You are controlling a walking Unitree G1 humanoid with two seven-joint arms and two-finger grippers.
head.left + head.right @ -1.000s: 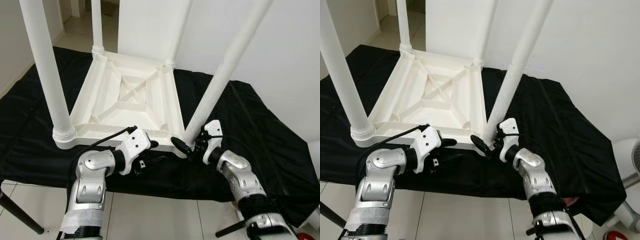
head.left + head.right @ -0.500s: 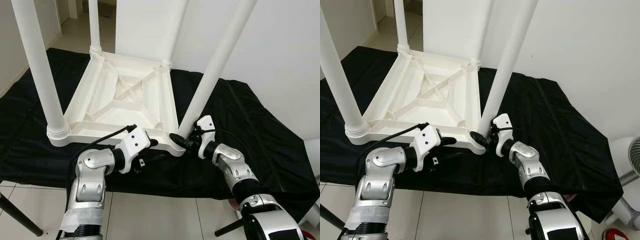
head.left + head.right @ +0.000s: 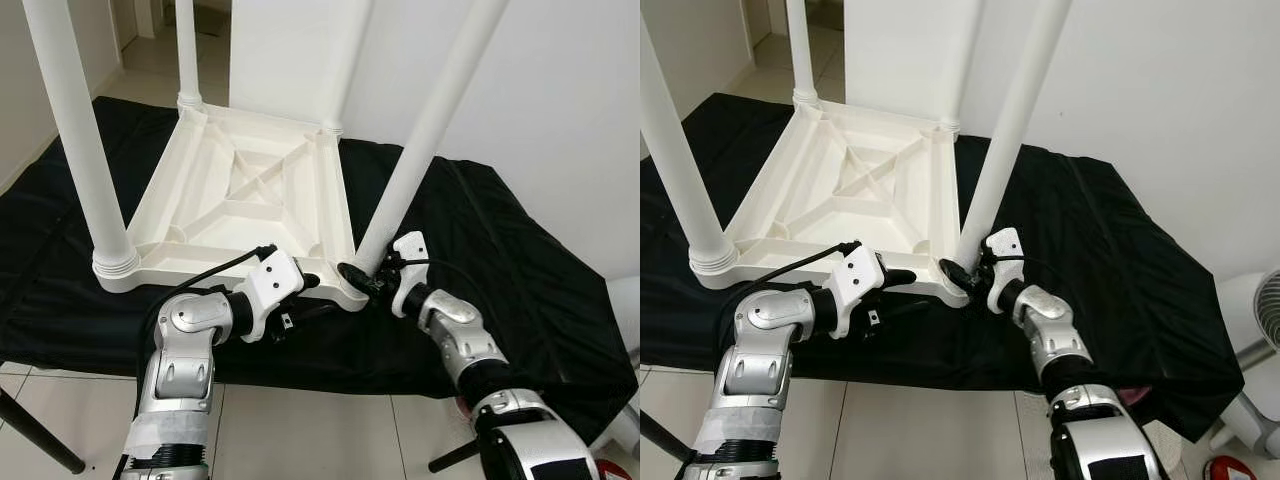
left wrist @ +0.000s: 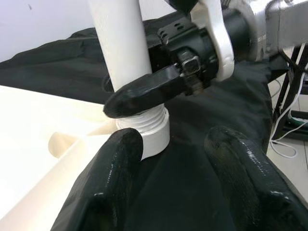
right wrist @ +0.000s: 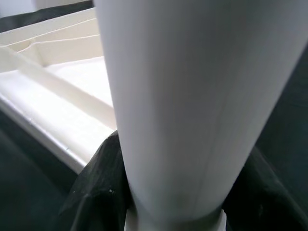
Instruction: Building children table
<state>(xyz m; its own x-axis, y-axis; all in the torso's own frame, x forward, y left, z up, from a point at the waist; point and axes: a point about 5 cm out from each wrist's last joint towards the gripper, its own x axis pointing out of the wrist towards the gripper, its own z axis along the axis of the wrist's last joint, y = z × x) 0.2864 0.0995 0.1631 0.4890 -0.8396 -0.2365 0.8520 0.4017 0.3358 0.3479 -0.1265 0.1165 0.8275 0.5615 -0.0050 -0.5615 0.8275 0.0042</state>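
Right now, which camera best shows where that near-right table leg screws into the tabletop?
The left wrist view: the threaded socket shows below the right gripper clamped on the leg. The right wrist view is too close; the eye views show the joint small.

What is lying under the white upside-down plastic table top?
A black cloth lies under the white upside-down plastic table top and spreads out to the left, right and front of it. What the cloth itself covers is a table. The left tool sits at the top's near edge.
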